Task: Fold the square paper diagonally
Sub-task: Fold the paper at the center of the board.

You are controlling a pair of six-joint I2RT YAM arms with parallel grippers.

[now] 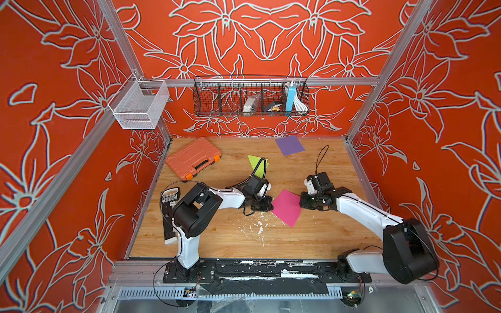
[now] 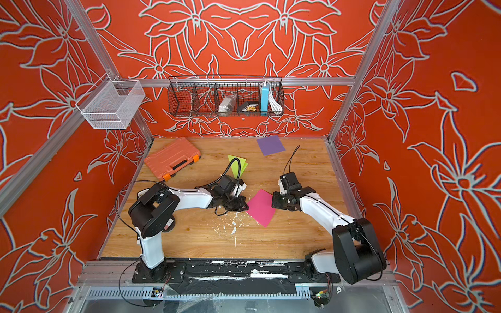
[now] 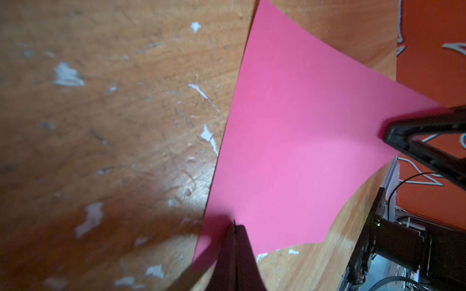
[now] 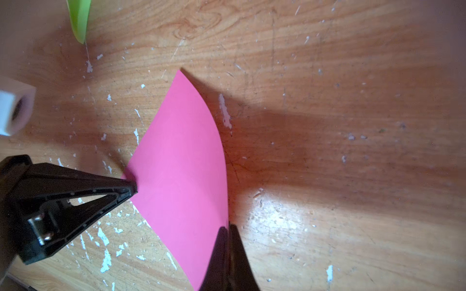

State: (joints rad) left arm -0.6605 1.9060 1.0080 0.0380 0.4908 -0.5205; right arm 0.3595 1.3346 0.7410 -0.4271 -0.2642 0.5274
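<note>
The square paper (image 1: 286, 208) (image 2: 260, 208) is pink and lies diamond-wise mid-table between both arms. My left gripper (image 1: 272, 206) (image 3: 235, 225) is shut on its left corner. In the left wrist view the sheet (image 3: 297, 141) bows upward from the jaws. My right gripper (image 1: 301, 203) (image 4: 228, 226) is shut on the opposite, right corner. The right wrist view shows the paper (image 4: 181, 171) curved above the wood and the left gripper (image 4: 135, 186) pinching the far corner. The right gripper (image 3: 385, 133) also shows at the far corner in the left wrist view.
An orange tool case (image 1: 192, 158) lies at the back left. A green folded paper (image 1: 256, 164) and a purple sheet (image 1: 289, 145) sit behind the arms. On the back wall hangs a wire basket (image 1: 250, 97). White flecks (image 1: 259, 226) dot the wooden table (image 1: 311, 238).
</note>
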